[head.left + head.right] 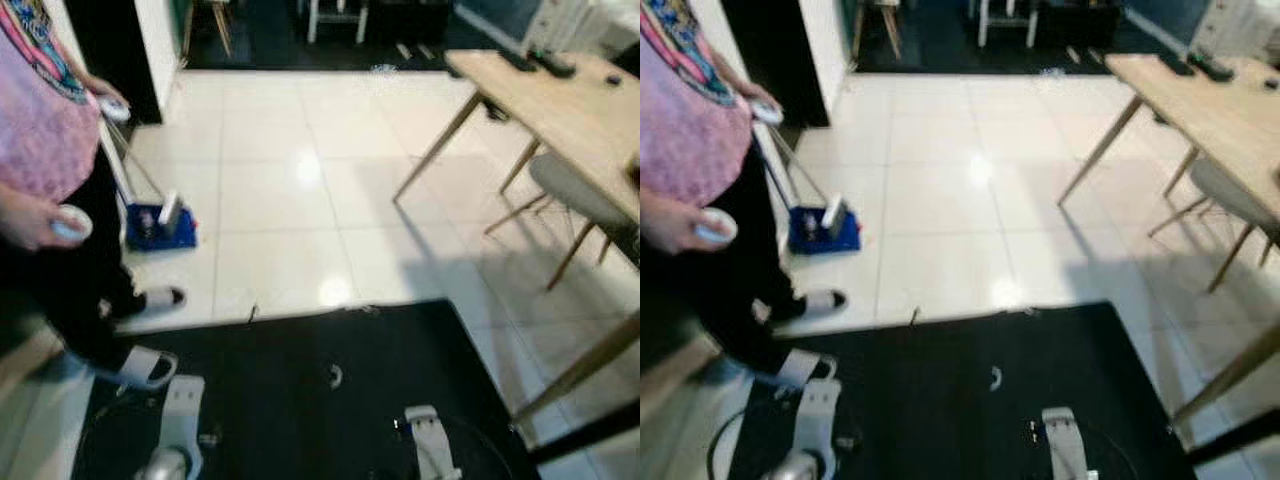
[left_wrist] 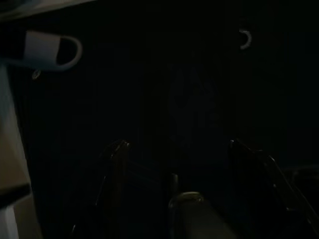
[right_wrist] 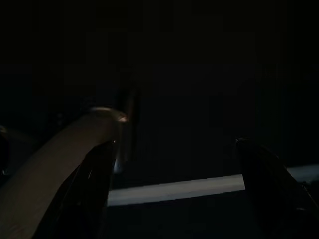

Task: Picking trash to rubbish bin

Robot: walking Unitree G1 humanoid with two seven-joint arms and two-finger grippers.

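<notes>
Black rug [image 1: 300, 400] bears a small white scrap [image 1: 335, 376] (both claws spread wide, idle)

**How the four cameras were set**

From the head we looked forward and down with both eyes, across a black rug [image 1: 330, 400] to white tiles [image 1: 290, 200], a person [image 1: 50, 150] at our left and a wooden table [image 1: 570, 110] at our right. The right eye sat slightly aside, shifting everything a little. Both wrist cameras looked along their own fingers, close above the dark rug; the left wrist shared a small white scrap [image 2: 244, 39] with the head views.
</notes>
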